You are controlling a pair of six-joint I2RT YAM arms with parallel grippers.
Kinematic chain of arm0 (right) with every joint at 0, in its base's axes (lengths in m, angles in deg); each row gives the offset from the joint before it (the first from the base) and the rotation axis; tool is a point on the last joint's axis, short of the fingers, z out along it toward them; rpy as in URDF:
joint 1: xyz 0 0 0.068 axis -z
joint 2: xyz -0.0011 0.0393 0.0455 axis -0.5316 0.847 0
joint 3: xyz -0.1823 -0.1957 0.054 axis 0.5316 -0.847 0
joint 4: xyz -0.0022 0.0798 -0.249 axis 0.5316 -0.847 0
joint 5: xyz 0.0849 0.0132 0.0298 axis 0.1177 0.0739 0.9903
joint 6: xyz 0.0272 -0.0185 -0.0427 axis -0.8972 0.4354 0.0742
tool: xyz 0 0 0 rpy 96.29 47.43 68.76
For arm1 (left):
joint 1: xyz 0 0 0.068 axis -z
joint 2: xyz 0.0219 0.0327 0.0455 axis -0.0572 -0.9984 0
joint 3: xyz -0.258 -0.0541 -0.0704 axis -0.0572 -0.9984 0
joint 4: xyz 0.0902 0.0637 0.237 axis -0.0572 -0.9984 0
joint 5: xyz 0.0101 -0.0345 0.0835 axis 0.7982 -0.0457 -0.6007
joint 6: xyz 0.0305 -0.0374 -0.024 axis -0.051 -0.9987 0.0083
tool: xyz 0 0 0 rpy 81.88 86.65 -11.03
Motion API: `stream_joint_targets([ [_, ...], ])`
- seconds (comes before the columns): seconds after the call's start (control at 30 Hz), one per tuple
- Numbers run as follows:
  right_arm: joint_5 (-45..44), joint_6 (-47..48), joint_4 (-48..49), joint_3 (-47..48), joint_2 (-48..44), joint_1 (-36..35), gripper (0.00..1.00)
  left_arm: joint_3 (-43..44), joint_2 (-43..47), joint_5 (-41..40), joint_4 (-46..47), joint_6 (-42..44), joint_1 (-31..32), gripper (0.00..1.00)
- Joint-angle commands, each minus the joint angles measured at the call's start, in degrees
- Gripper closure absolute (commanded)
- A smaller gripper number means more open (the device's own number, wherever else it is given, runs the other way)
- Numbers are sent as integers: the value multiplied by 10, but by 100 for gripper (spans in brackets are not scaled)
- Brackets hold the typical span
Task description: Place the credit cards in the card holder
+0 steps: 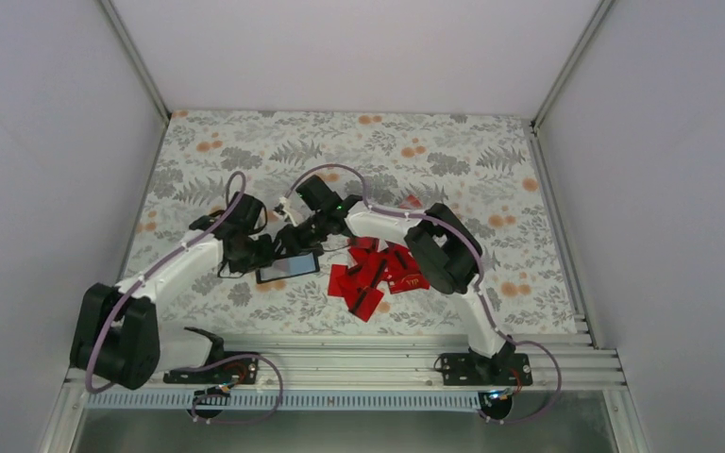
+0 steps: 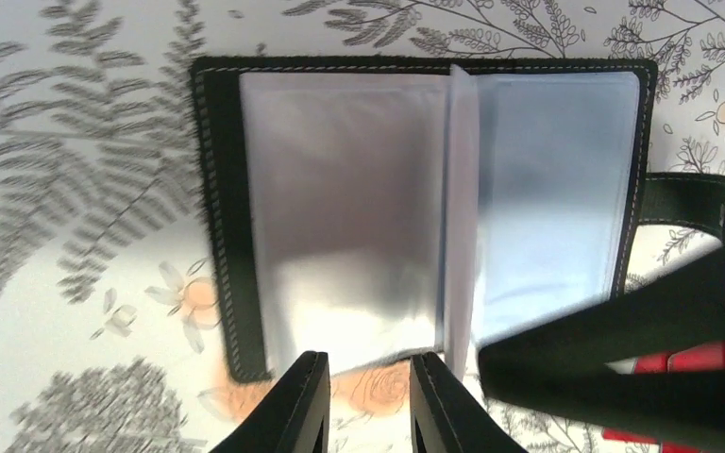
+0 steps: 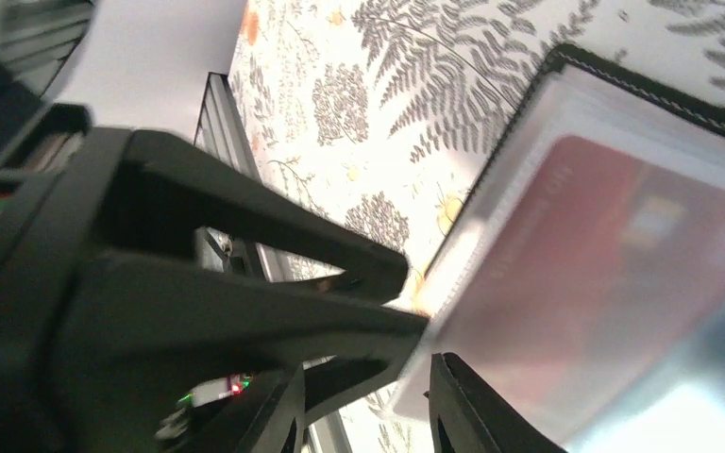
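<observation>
The card holder (image 1: 288,267) lies open and flat on the patterned table, its clear sleeves (image 2: 340,189) facing up. One sleeve holds a red credit card (image 3: 614,264). My left gripper (image 2: 370,360) is open at the holder's near edge, with only bare table between its fingers. My right gripper (image 3: 366,370) is open over the holder's right page, with a sleeve corner (image 3: 411,392) between its fingers and against the right one. Its dark finger (image 2: 642,349) crosses the left wrist view. A loose pile of red credit cards (image 1: 378,274) lies just right of the holder.
A metal rail (image 1: 368,354) runs along the near table edge, with both arm bases on it. White walls close in the table on the left, back and right. The right arm's elbow (image 1: 444,250) hangs over the pile of cards.
</observation>
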Motion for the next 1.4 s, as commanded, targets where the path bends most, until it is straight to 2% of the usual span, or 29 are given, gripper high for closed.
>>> stream_joint_targets([
  [0.0, 28, -3, -7, 51, 44, -17, 66, 28, 60, -50, -65, -24, -9, 76],
  [0.17, 46, -6, -22, 114, 76, -18, 66, 49, 142, -101, -105, -54, -16, 71],
  [0.3, 40, 15, -72, 188, 85, -18, 66, 77, 181, -128, -124, -61, -19, 70],
  [0.43, -1, 43, -133, 226, 63, -11, 66, 96, 216, -127, -108, -48, -19, 70],
  [0.53, -59, 55, -166, 207, 12, 6, 66, 108, 245, -134, -92, -40, -20, 70],
  [0.67, -137, 47, -172, 113, -96, 50, 65, 118, 269, -107, -53, 1, -15, 70],
  [0.93, -205, 9, -165, -149, -276, 173, 62, 112, 224, 51, 51, 85, 29, 64],
  [1.13, -165, -17, -140, -307, -360, 232, 61, 82, 123, 159, 157, 91, 93, 62],
  [1.27, -128, -49, -100, -392, -390, 251, 59, 98, 16, 170, 183, 113, 167, 58],
  [1.37, -83, -87, -33, -458, -394, 252, 58, 108, -59, 195, 211, 121, 197, 55],
])
